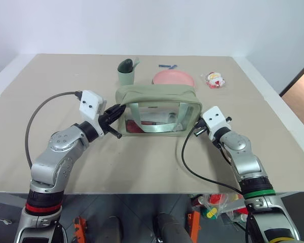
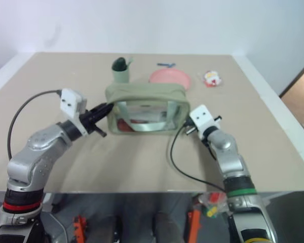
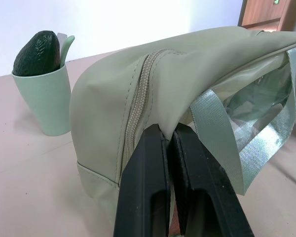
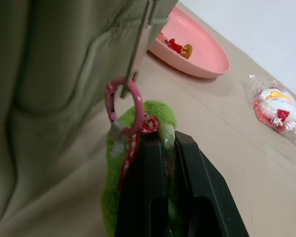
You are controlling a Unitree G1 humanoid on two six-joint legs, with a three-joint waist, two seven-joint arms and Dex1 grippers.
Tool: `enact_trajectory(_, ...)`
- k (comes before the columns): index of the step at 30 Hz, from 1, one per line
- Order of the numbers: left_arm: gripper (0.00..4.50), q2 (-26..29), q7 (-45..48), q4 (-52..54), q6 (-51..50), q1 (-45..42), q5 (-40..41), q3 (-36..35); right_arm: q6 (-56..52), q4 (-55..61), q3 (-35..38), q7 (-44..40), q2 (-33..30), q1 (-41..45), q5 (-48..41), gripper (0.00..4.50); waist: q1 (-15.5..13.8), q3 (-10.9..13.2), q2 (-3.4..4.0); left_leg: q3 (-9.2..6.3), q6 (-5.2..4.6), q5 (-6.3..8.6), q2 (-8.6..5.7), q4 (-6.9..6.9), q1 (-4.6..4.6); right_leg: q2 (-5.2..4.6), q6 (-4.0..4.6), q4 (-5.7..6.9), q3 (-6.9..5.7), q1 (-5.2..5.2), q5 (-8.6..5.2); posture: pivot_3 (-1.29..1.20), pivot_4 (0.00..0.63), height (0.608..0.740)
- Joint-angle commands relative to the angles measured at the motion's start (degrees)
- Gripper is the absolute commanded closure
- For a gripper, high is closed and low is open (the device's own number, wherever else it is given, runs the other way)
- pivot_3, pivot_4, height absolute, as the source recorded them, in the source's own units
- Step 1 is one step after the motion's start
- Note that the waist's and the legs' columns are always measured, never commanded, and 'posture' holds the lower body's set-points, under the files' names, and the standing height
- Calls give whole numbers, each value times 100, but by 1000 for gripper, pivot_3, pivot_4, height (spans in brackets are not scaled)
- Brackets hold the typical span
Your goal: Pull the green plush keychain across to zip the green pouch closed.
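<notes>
While zipped, sage-green pouch (image 1: 157,109), lime fuzzy keychain (image 4: 138,163) hanging

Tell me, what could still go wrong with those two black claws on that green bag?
1. The right end effector pinches only the fuzzy green plush keychain; the soft plush might slip out, or its pink ring could strain at the zipper pull.
2. The left end effector grips just a fold of the green pouch, so the pouch could slide toward the pale green cup.
</notes>
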State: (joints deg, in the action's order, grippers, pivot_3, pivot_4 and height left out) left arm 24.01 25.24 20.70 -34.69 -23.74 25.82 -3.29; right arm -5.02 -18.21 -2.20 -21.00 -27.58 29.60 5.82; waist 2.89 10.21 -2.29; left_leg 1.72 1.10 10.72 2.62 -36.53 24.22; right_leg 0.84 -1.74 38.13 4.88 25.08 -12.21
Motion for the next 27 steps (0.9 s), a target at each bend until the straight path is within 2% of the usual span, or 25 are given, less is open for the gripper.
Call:
enact_trajectory(1, 4500, 109, 100, -45, 37, -89, -6, -88, 1, 218, 414, -14, 163, -12, -488, 4475, 0, 0, 0, -1, 0, 0, 0, 0, 0, 1, 0, 0, 0, 0, 0, 0, 150, 740)
enact_trajectory(2, 4500, 143, 190, -25, -18, -54, 75, -113, -66, 327, 587, -60, 246, -10, -745, 4136, -1, 0, 0, -3, 0, 0, 1, 0, -1, 2, 0, 1, -1, 0, 0, 0, 150, 740)
enact_trajectory(3, 4144, 156, 245, 6, -37, -25, 145, -146, -119, 437, 756, -102, 327, -7, -1001, 3758, -3, 0, 0, -4, 0, 0, 1, 0, 0, 3, 1, 1, -2, -1, 1, 0, 150, 740)
enact_trajectory(4, 3761, 146, 283, 28, -79, -22, 252, -203, -202, 568, 907, -182, 368, 5, -1255, 3573, -4, 0, 0, -6, 0, 0, 1, 0, 0, 3, 1, 1, -3, -2, 1, 0, 150, 740)
enact_trajectory(6, 3236, 180, 332, 23, -105, -58, 335, -268, -311, 810, 1144, -350, 347, 34, -1632, 2959, -6, 1, 1, -6, 0, 0, 1, 0, 0, 3, 0, 1, -2, -2, 1, 0, 150, 740)
enact_trajectory(8, 2430, 265, 389, -21, -147, -113, 392, -351, -465, 1097, 1371, -565, 261, 53, -2027, 2162, -10, 1, 1, -5, 0, 0, 0, -1, 4, 1, -2, -1, -3, -2, 1, 0, 150, 740)
enact_trajectory(14, 445, 641, 710, -69, -344, -258, 774, -689, -1116, 1998, 1923, -981, -159, -52, -2963, 121, -12, 2, 3, -8, 0, 0, 2, 2, 5, 3, -1, -1, -7, 1, 0, 0, 150, 740)
enact_trajectory(15, 59, 702, 755, -46, -406, -266, 886, -766, -1260, 2167, 2012, -993, -206, -106, -3116, 0, -11, 2, 3, -9, 0, 0, 2, 2, 4, 3, 0, 0, -8, 1, -1, 0, 150, 740)
enact_trajectory(18, 20, 929, 945, 188, -682, -183, 1348, -1047, -1732, 2771, 2157, -1295, -438, -452, -3643, 0, -12, 2, 2, -11, 0, 0, 4, 4, 4, 4, 2, -1, -11, 0, -4, 0, 150, 740)
enact_trajectory(21, 20, 1229, 1130, 556, -965, 313, 1747, -1331, -2471, 3506, 2240, -1755, -757, -1022, -4439, 0, 4, 2, 3, -8, -2, 2, 5, 10, 5, 2, 0, -1, -8, 3, -10, 0, 150, 740)
enact_trajectory(24, 20, 1278, 1017, 754, -885, 864, 1732, -1474, -2765, 3967, 2231, -1855, -921, -1508, -4731, 0, 2, 2, 4, -7, -6, 8, 8, 12, 1, 0, 2, 0, -9, 2, -21, 0, 150, 740)
enact_trajectory(27, 20, 1214, 777, 905, -439, 1433, 1134, -1268, -2813, 4417, 2122, -1884, -873, -2098, -4806, 0, -12, 2, 3, -12, -6, 7, 6, 9, 0, -1, 29, 0, -14, -2, -36, 0, 150, 740)
